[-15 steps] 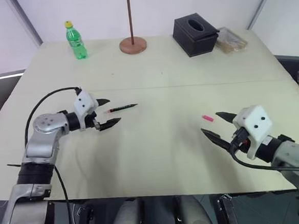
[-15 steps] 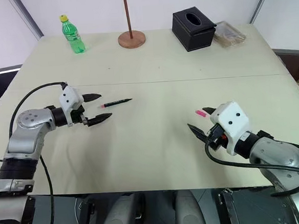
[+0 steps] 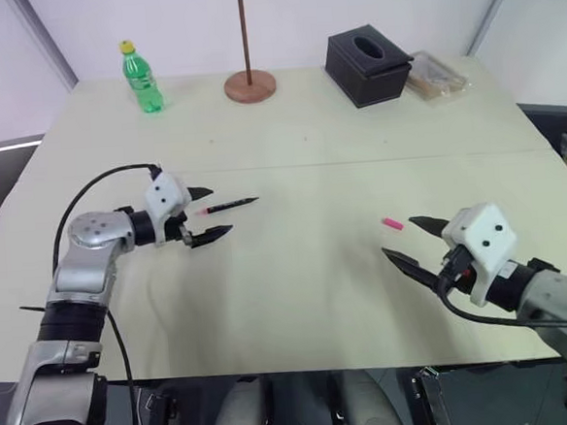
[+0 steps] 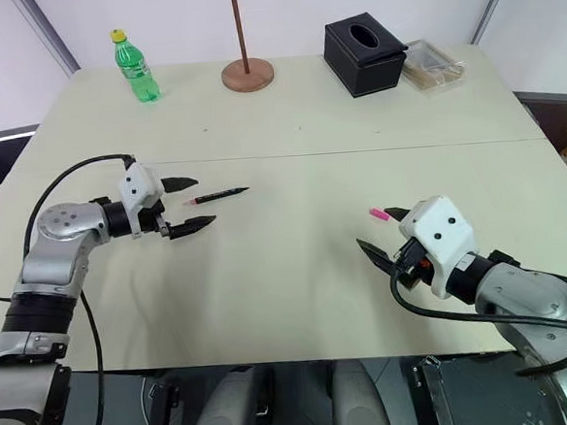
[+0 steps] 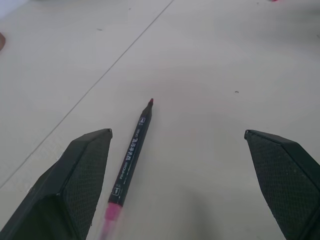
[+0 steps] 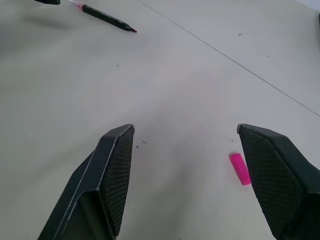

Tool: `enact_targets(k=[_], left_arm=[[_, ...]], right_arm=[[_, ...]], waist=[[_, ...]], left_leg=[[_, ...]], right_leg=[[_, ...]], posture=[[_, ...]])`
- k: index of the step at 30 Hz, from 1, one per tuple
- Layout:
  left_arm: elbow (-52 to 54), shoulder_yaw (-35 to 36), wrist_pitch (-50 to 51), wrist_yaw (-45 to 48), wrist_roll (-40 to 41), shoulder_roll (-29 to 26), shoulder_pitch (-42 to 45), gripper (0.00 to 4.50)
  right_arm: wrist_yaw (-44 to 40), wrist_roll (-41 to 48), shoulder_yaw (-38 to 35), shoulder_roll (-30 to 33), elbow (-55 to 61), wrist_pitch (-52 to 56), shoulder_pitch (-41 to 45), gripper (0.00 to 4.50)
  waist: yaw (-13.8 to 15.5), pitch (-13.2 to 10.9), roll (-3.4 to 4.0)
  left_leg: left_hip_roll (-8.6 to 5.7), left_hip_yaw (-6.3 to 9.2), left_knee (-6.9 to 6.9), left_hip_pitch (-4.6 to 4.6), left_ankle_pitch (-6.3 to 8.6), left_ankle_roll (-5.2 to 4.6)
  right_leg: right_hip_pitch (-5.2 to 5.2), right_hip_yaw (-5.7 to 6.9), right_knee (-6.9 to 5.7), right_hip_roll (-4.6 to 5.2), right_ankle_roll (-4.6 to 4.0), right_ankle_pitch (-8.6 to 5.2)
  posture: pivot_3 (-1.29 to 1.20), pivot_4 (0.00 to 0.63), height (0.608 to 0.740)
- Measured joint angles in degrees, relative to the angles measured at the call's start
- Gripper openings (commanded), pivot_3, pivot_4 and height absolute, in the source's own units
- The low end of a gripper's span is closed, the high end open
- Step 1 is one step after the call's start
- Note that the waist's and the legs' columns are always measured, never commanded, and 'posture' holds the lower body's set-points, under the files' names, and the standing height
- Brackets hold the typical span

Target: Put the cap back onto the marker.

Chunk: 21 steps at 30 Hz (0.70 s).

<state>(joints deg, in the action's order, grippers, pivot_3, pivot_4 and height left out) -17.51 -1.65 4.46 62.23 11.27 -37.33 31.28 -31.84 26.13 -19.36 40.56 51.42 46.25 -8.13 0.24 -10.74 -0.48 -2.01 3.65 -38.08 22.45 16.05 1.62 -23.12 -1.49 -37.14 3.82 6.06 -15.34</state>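
Both hands open and poised, marker and cap lying loose and well apart on the worktop

The left hand (image 3: 206, 215) stands wide, empty, straddling the pink rear end of the marker (image 3: 230, 205); judged best to settle lower and close squarely on the barrel, tip left free; the right hand (image 3: 410, 241) is open too, holding nothing, the cap (image 3: 392, 224) just beside its far finger; it should centre over the cap before pinching, lest it skid
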Motion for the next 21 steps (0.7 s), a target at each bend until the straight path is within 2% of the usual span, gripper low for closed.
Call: enact_targets(k=[9, 17, 21], left_arm=[[-3.77, -2.15, -1.71, -0.02, -2.10, 0.47, 2.38, 4.44], [-13.60, -2.41, -5.45, -3.55, -6.83, 2.16, 7.31, 4.44], [-20.80, -3.03, -5.09, -5.04, -8.23, 4.80, 11.15, 4.44]], right_arm=[[0.39, -0.11, 0.01, 0.57, 0.00, -0.46, 0.29, 3.36], [1.37, -0.19, 0.90, 0.57, 0.00, -0.48, 0.58, 3.36], [2.26, -0.47, 1.11, 0.56, 0.01, -0.56, 0.69, 3.36]], waist=[[0.05, -0.01, -0.01], [0.05, -0.01, -0.02], [0.18, -0.01, -0.03]], left_leg=[[-0.01, -0.01, 0.00, 0.00, 0.00, 0.00], [-0.03, -0.02, -0.01, 0.00, 0.00, 0.00], [-0.07, -0.02, -0.05, 0.00, 0.00, 0.00]], right_leg=[[0.00, 0.00, 0.00, 0.00, 0.00, 0.00], [0.00, 0.00, -0.01, -0.01, 0.01, 0.00], [0.01, 0.02, -0.04, -0.02, 0.01, 0.00]], posture=[[0.00, 0.150, 0.740], [0.00, 0.150, 0.740], [0.00, 0.150, 0.740]])
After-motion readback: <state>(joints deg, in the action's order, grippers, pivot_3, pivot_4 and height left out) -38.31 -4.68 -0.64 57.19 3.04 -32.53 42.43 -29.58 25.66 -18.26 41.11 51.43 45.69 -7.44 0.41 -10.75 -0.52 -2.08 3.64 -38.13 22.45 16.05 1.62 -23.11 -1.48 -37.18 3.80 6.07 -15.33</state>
